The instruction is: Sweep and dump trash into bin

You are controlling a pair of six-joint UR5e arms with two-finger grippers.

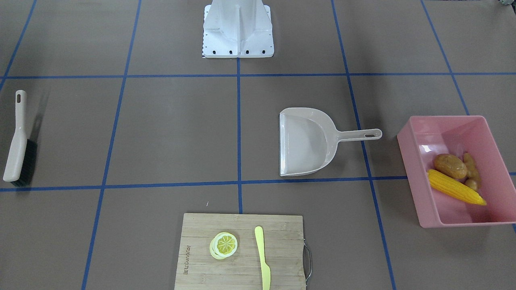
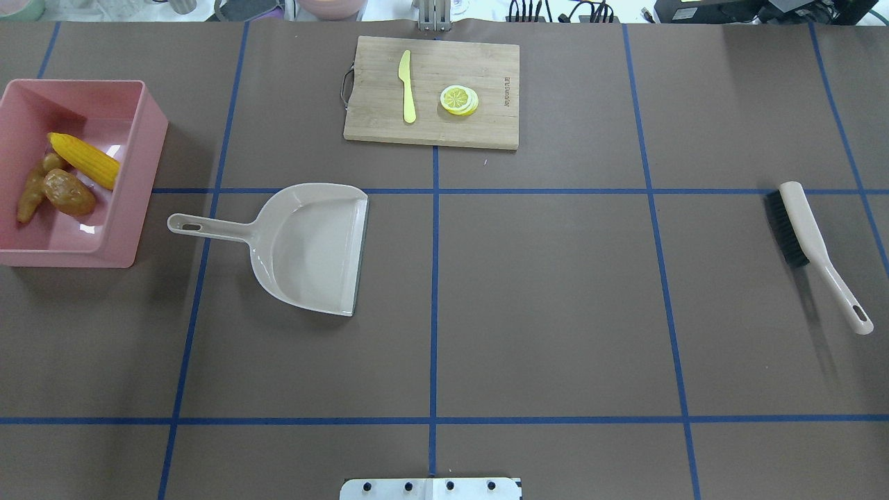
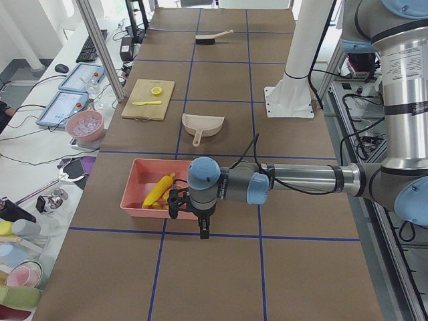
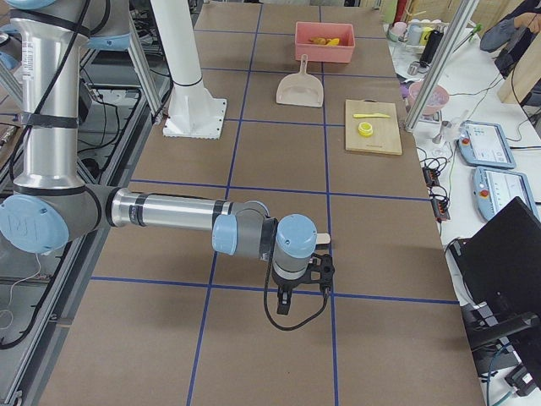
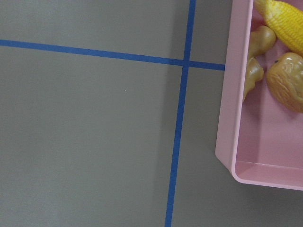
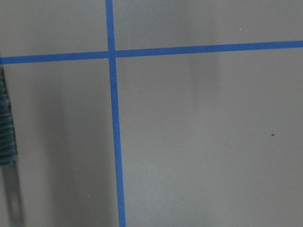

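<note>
Since the ribbed yellow corn, rounded potato and knobbly ginger all lie inside the glossy pink bin at the table's left end, the task looks finished. The smooth beige dustpan sits empty, and the black-bristled brush lies well apart. The left gripper hangs beside the bin and the right gripper near the brush; both are open.

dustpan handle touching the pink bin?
Apart. The overhead view shows bare table between the handle tip of the dustpan and the pink bin; the front-facing view shows the same gap.
</note>
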